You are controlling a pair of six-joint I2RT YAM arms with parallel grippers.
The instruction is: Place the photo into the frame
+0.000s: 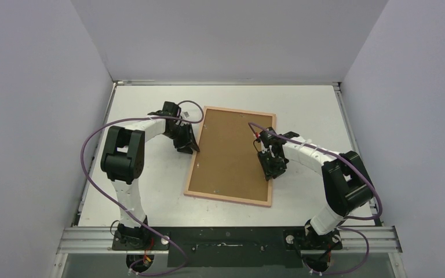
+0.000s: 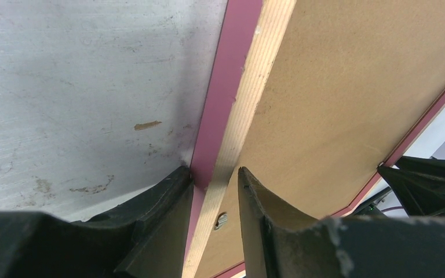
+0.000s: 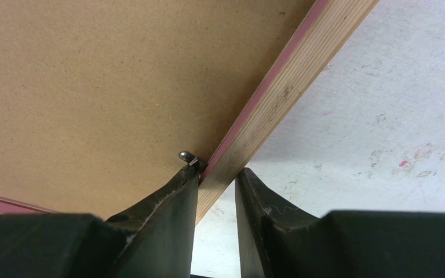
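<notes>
The frame (image 1: 226,198) lies back side up in the middle of the table, with a plain brown backing board (image 1: 232,152) filling it. The photo is hidden. My left gripper (image 1: 192,147) sits at the frame's left rail. In the left wrist view the left gripper (image 2: 213,171) holds that pale wood rail (image 2: 249,87) between its fingers, one against the pink outer side. My right gripper (image 1: 271,172) straddles the right rail (image 3: 290,81). The right gripper (image 3: 218,169) has its inner finger against a small metal tab (image 3: 188,157). A strip of table shows between the rail and its outer finger.
Grey walls close in the white table (image 1: 301,104) on the left, back and right. A metal rail (image 1: 232,237) with both arm bases runs along the near edge. Purple cables (image 1: 87,156) loop beside each arm. Another metal tab (image 2: 221,220) shows on the backing board by the left rail.
</notes>
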